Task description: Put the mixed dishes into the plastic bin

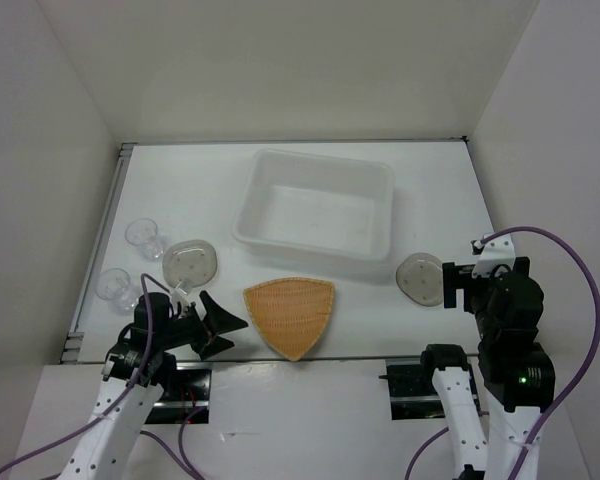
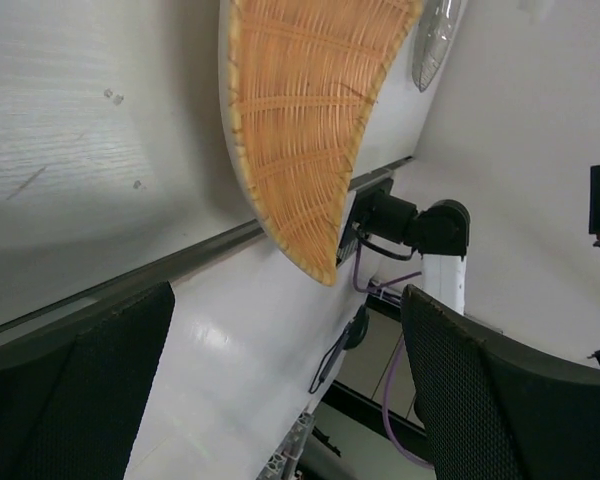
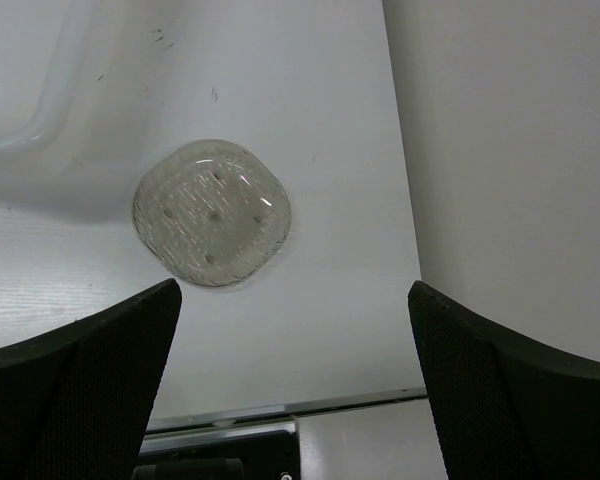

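The plastic bin (image 1: 315,215) stands empty at the back centre; its rim (image 3: 42,110) shows in the right wrist view. An orange ribbed plate (image 1: 290,313) (image 2: 300,130) lies in front of it. One grey-brown saucer (image 1: 191,264) lies at the left. Another saucer (image 1: 420,277) (image 3: 212,212) (image 2: 435,40) lies at the right. Two clear glass cups (image 1: 144,236) (image 1: 115,286) stand at the far left. My left gripper (image 1: 223,332) (image 2: 290,400) is open and empty, just left of the plate. My right gripper (image 1: 448,285) (image 3: 295,400) hangs open and empty beside the right saucer.
White walls enclose the table on the left, back and right (image 3: 510,150). A metal rail (image 2: 180,255) runs along the table's near edge. The right arm's base (image 2: 430,230) and purple cables (image 1: 580,270) sit at the front.
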Controlling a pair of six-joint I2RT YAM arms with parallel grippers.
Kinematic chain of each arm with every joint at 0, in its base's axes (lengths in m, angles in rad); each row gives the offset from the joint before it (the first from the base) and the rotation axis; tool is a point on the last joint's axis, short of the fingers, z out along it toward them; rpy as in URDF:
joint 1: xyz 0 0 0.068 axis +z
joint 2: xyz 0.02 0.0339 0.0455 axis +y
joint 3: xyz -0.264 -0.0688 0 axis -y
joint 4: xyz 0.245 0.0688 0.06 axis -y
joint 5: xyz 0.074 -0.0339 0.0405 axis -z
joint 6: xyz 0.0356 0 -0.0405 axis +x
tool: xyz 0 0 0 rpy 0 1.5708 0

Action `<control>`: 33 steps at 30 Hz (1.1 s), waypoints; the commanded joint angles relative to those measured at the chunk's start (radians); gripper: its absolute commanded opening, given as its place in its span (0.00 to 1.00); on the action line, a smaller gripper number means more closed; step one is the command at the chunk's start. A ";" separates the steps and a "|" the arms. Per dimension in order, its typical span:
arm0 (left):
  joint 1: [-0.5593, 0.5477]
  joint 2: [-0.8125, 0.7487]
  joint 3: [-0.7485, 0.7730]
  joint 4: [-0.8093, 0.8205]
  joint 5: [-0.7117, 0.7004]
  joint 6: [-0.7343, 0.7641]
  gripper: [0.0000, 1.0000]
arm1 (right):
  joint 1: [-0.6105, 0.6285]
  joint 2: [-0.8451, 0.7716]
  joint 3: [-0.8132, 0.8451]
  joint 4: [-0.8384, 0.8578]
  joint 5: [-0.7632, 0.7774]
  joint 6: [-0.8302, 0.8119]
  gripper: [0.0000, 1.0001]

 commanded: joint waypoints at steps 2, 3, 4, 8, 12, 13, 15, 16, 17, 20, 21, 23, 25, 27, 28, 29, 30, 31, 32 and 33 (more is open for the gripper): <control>-0.034 0.017 0.002 0.047 -0.094 -0.013 1.00 | 0.003 -0.009 0.002 0.052 0.016 0.015 0.98; -0.046 0.034 0.002 0.047 -0.111 -0.013 1.00 | 0.003 -0.009 0.002 0.052 0.025 0.015 0.98; -0.046 0.061 0.002 0.047 -0.137 -0.013 1.00 | 0.003 -0.009 0.002 0.052 0.026 0.015 0.98; -0.085 0.178 0.044 0.116 -0.218 -0.002 1.00 | 0.003 -0.009 -0.007 0.052 0.026 0.015 0.98; -0.141 0.386 0.118 0.174 -0.310 0.018 1.00 | 0.003 -0.009 -0.007 0.052 0.026 0.015 0.98; -0.151 0.413 0.130 0.192 -0.319 0.018 1.00 | 0.003 0.001 -0.007 0.052 0.026 0.015 0.98; -0.163 0.431 0.153 0.192 -0.349 0.009 1.00 | 0.003 0.001 -0.007 0.052 0.026 0.015 0.98; -0.175 0.431 0.138 0.224 -0.349 -0.008 1.00 | 0.003 0.001 -0.007 0.052 0.026 0.015 0.98; -0.175 0.405 0.120 0.249 -0.340 -0.025 1.00 | 0.003 0.001 -0.007 0.052 0.026 0.015 0.98; -0.204 0.430 0.080 0.326 -0.330 -0.063 1.00 | 0.003 -0.009 -0.007 0.052 0.026 0.015 0.98; -0.223 0.449 0.071 0.355 -0.330 -0.063 1.00 | 0.003 -0.009 -0.007 0.052 0.026 0.015 0.98; -0.243 0.524 0.071 0.393 -0.330 -0.063 1.00 | 0.003 -0.009 -0.007 0.052 0.026 0.015 0.98; -0.279 0.587 0.097 0.441 -0.356 -0.063 1.00 | 0.003 -0.018 -0.007 0.052 0.026 0.015 0.98; -0.310 0.699 0.150 0.461 -0.388 -0.053 1.00 | 0.003 -0.018 -0.007 0.052 0.026 0.015 0.98; -0.336 0.768 0.172 0.461 -0.401 -0.042 1.00 | 0.003 -0.018 -0.007 0.052 0.026 0.015 0.98; -0.347 0.795 0.199 0.461 -0.401 -0.042 1.00 | 0.003 -0.018 -0.007 0.052 0.026 0.015 0.98; -0.358 0.815 0.199 0.471 -0.411 -0.042 1.00 | 0.003 -0.018 -0.007 0.052 0.026 0.015 0.98; -0.375 0.827 0.199 0.485 -0.412 -0.042 1.00 | 0.003 -0.018 -0.007 0.052 0.026 0.015 0.98; -0.375 0.836 0.199 0.501 -0.412 -0.068 1.00 | 0.003 -0.018 -0.007 0.052 0.035 0.015 0.98; -0.388 0.836 0.199 0.511 -0.421 -0.068 1.00 | 0.003 -0.027 -0.007 0.052 0.035 0.015 0.98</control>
